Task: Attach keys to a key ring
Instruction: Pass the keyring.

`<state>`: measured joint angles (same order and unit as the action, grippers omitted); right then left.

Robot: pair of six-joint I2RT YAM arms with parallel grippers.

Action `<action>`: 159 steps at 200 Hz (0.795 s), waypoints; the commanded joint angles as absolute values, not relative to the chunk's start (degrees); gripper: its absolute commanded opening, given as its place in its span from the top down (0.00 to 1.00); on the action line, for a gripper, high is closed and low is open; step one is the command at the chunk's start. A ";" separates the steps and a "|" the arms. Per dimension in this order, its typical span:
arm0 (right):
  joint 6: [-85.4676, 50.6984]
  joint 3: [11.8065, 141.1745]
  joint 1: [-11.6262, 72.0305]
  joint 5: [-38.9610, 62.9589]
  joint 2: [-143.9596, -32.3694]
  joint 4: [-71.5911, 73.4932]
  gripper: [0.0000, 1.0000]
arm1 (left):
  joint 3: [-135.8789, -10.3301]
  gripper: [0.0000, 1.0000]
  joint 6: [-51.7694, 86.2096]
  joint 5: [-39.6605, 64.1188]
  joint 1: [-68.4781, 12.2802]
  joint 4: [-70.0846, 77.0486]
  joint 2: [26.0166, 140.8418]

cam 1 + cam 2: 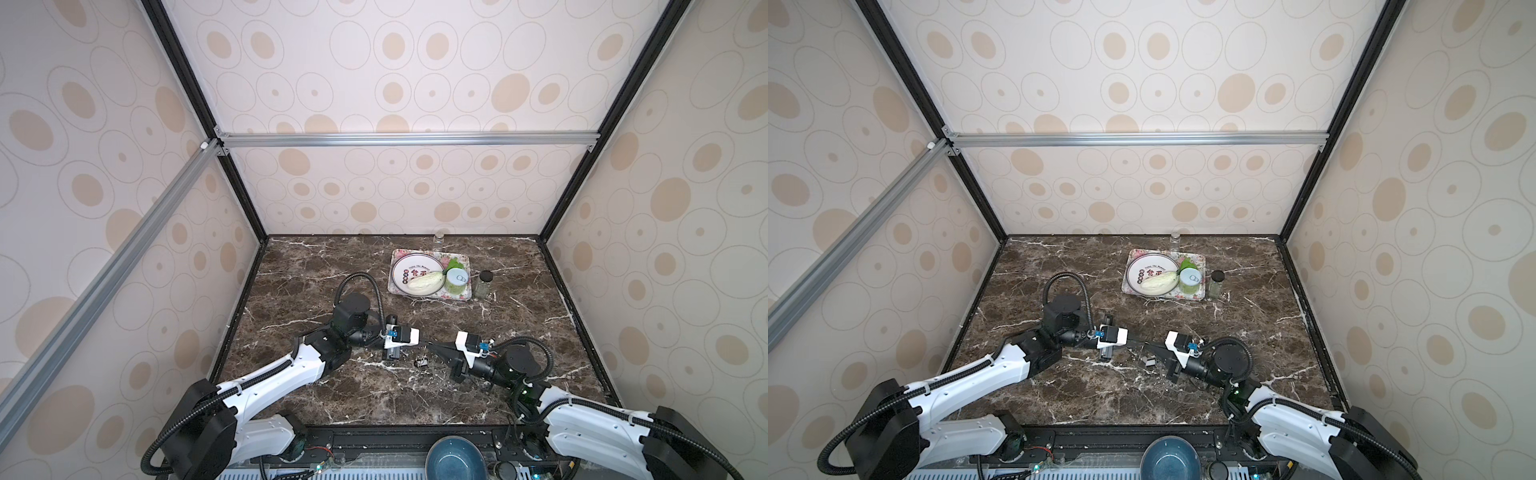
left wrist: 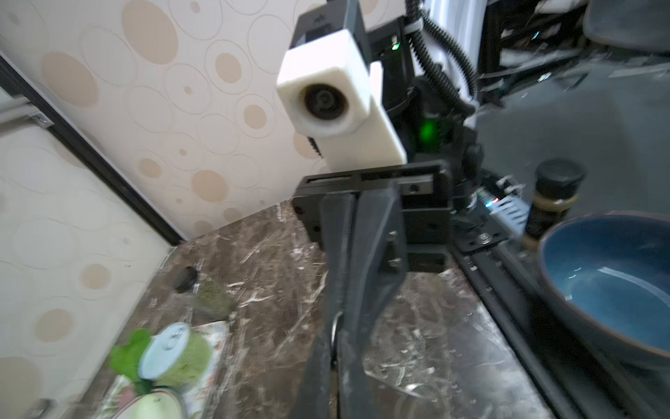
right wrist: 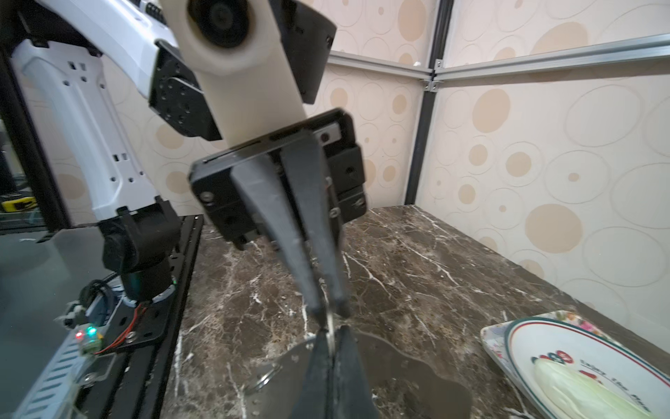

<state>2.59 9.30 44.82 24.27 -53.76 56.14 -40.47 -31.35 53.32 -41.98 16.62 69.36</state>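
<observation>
In both top views my two grippers meet tip to tip well above the middle of the marble table. My left gripper [image 1: 422,341] [image 2: 335,335] is shut on the key ring, a thin metal wire loop [image 2: 334,323]. My right gripper [image 1: 429,344] [image 3: 330,332] is shut on the same loop [image 3: 330,324] from the opposite side. Under the tips lies a see-through piece with a wavy rim. Another thin wire ring [image 3: 266,377] rests on it. A small dark thing with metal glints [image 1: 422,362] lies just in front, too small to identify. I see no red tag.
A flowered tray [image 1: 463,262] at the back holds a white plate, a pale cabbage piece and a green can. A glass jar with a black lid [image 1: 485,284] stands to its right. A blue bowl [image 1: 455,459] sits beyond the table's front edge. Patterned walls close three sides.
</observation>
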 commanded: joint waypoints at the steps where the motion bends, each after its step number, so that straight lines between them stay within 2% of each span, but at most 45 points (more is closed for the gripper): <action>1: 2.69 10.93 45.26 25.53 -53.21 60.68 1.00 | -42.90 1.00 -34.22 52.46 -42.73 13.36 70.65; 21: 2.59 10.90 45.25 25.49 -53.34 60.73 0.98 | -42.84 1.00 -33.84 50.93 -42.73 13.94 70.60; 47: 2.06 10.51 45.22 23.93 -53.33 61.35 0.74 | -42.17 1.00 -32.69 48.41 -42.71 15.70 69.93; 72: 1.85 9.87 45.26 20.94 -53.01 61.66 0.66 | -41.13 1.00 -31.40 46.67 -42.75 18.33 68.44; 101: 1.76 9.67 45.26 19.41 -53.09 61.44 0.66 | -39.82 1.00 -30.59 46.07 -42.72 20.38 66.83; 159: 1.74 9.76 45.26 17.31 -54.48 61.09 0.77 | -39.39 1.00 -30.49 45.95 -42.74 20.67 66.09</action>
